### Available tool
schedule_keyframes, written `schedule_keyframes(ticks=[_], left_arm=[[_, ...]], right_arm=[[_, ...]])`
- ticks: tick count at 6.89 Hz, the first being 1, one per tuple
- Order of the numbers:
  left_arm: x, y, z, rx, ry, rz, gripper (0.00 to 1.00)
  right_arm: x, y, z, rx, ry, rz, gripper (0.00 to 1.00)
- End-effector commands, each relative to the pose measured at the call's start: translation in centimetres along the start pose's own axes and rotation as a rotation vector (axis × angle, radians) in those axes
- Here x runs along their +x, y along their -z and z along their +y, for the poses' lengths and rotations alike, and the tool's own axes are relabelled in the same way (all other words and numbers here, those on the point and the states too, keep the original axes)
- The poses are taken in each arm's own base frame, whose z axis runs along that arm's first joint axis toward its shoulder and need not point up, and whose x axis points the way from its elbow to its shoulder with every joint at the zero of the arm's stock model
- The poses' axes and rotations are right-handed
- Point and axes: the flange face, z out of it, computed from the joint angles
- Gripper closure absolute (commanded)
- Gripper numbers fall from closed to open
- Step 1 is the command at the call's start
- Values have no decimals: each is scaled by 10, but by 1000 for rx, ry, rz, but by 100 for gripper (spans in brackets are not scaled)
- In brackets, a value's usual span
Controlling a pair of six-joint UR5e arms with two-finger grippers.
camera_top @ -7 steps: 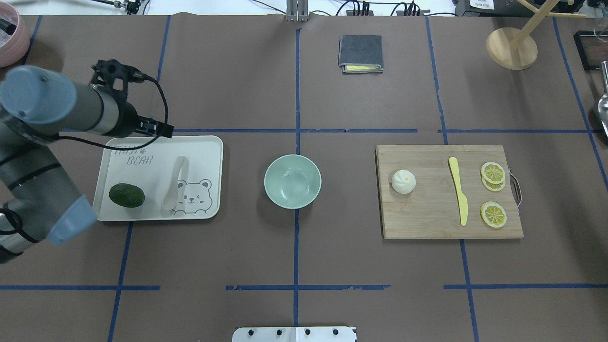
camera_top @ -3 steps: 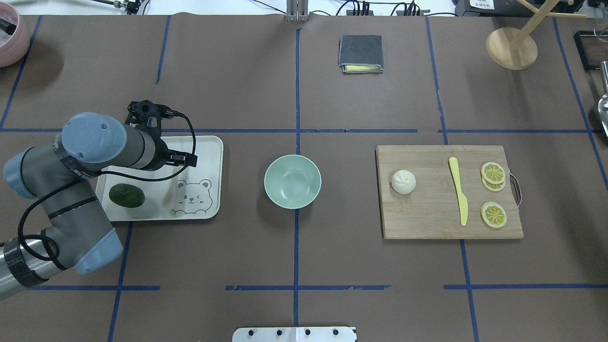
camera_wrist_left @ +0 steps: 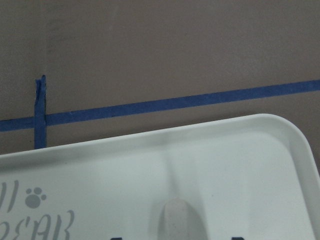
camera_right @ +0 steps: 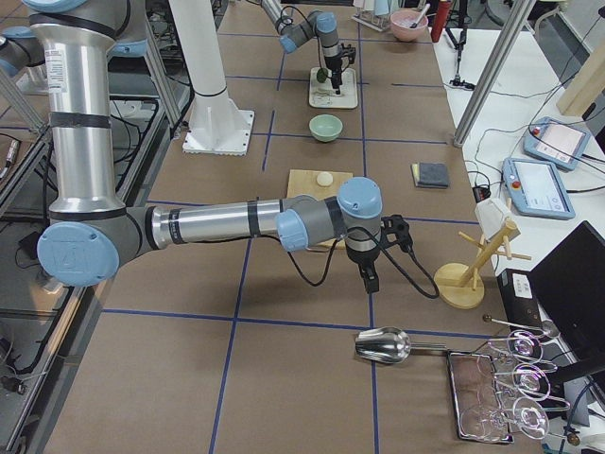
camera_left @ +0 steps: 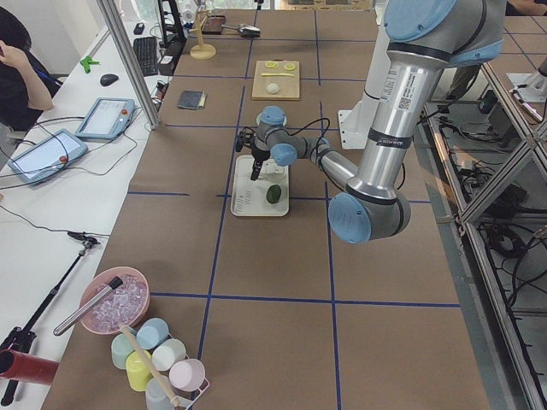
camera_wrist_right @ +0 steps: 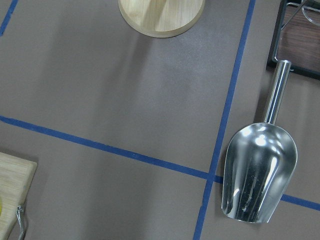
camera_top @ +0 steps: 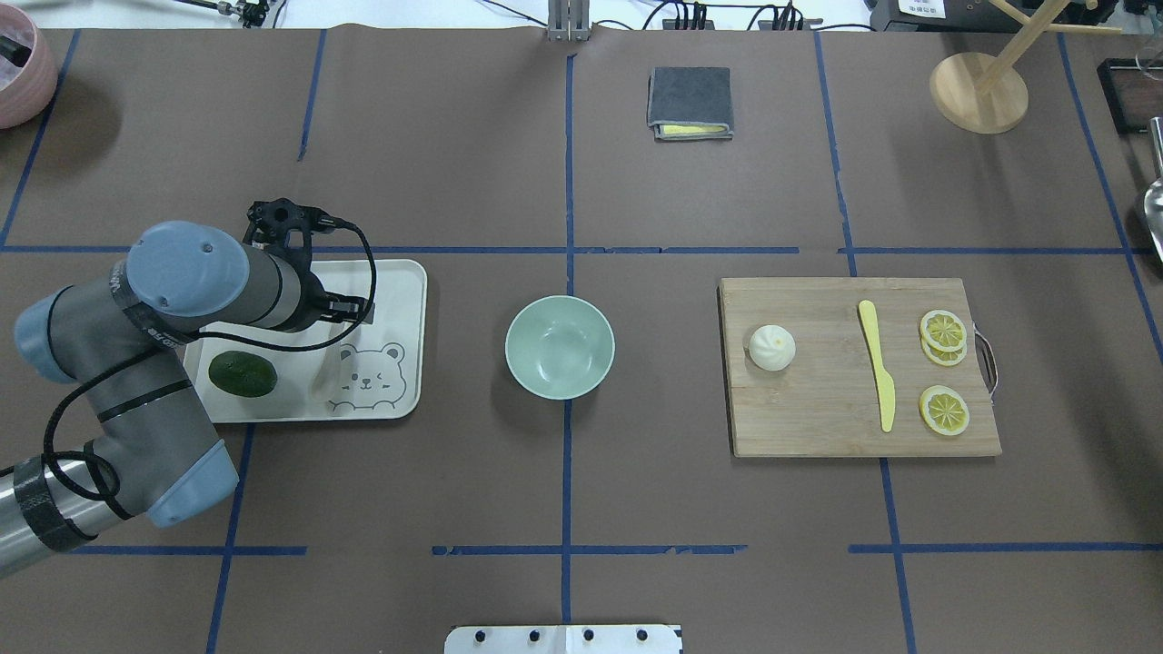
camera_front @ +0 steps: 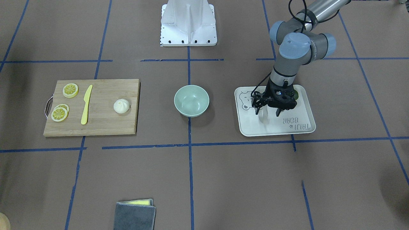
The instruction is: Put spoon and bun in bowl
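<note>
Where blue tape (camera_top: 566, 182) grids the brown table (camera_top: 454, 136), the left end effector (camera_front: 267, 113) spreads wide over the spoon (camera_top: 323, 383).

spoon (camera_top: 323, 380) on tray (camera_top: 401, 283), left of bowl (camera_top: 560, 347) | bun (camera_top: 771, 348) on board (camera_top: 818, 427), right of bowl

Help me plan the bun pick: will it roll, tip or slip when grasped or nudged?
The bun looks round and domed, so a sideways nudge would probably roll or skid it across the flat cutting board. It sits low, pleats up, so tipping seems unlikely. Its smooth skin may slip in a pinch.
</note>
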Motion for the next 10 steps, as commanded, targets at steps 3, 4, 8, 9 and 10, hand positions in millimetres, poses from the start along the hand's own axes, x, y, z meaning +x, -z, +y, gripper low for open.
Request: schedule_keyframes(ticks=[3, 4, 8, 9, 10], left_arm=[[4, -3, 8, -11, 34, 3, 48], [7, -5, 12, -18, 40, 4, 48], [7, -8, 18, -28, 36, 0, 80], [6, -8, 17, -25, 35, -1, 100], [6, -7, 18, -23, 34, -3, 100]], right_arm=[[0, 0, -3, 20, 20, -5, 0], [0, -1, -2, 17, 18, -5, 0], [1, -2, -1, 16, 16, -5, 0], [2, -2, -1, 15, 15, -5, 0], [2, -2, 0, 15, 15, -5, 0]])
